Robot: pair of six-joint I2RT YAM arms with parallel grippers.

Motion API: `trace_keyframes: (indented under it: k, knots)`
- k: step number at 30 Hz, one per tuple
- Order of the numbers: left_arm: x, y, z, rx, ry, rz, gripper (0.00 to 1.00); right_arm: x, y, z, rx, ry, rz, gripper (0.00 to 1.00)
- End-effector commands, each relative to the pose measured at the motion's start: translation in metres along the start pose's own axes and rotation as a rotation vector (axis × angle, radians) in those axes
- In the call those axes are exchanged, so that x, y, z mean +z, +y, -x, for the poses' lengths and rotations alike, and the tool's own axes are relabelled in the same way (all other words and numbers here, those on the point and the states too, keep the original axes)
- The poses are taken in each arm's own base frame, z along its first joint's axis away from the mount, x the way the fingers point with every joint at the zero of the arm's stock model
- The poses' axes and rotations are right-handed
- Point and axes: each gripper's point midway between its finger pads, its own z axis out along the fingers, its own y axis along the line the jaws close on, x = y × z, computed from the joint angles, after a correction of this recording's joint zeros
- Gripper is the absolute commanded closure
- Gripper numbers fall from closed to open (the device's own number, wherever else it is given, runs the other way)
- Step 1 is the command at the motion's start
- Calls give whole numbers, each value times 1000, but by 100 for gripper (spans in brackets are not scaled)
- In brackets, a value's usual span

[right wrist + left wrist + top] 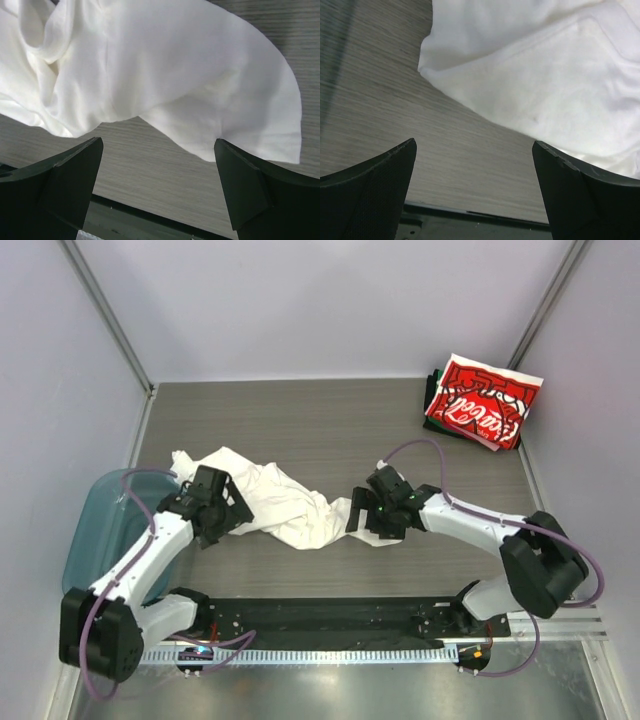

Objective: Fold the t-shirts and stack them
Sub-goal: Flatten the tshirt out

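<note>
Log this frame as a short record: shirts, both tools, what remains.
white t-shirt: crumpled, unfolded, on the table between the arms
folded stack: far right corner, red with white script on top
left tool: open, empty, beside the shirt
right tool: open, empty, at the shirt's right end
teal bin: at the table's left edge
remaining: fold white shirt, stack it

Saw white t-shirt crumpled and unfolded at table centre, bunched in a ridge running from nine toward three o'clock. Saw folded stack at one o'clock, topped by red shirt with white script, slightly askew.
</note>
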Motion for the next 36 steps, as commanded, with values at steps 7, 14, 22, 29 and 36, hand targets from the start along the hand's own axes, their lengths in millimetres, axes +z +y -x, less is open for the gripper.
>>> trace_keyframes:
  k: [7,14,22,29,36]
  knots:
    - [59,-12,35,-126,-112,59,6,32,-1,20,-36,-31,-24,2]
    - [62,-47,77,-108,-186,13,88,48,-30,45,-9,-10,-57,71]
    - [-100,-126,190,-79,-454,-201,100,-22,-14,151,-60,-174,-80,99]
    - [-278,-175,245,-31,-673,-503,100,-140,1,168,-34,-353,-24,99]
    - [-339,-240,268,92,-731,-757,100,-198,13,84,43,-295,216,99]
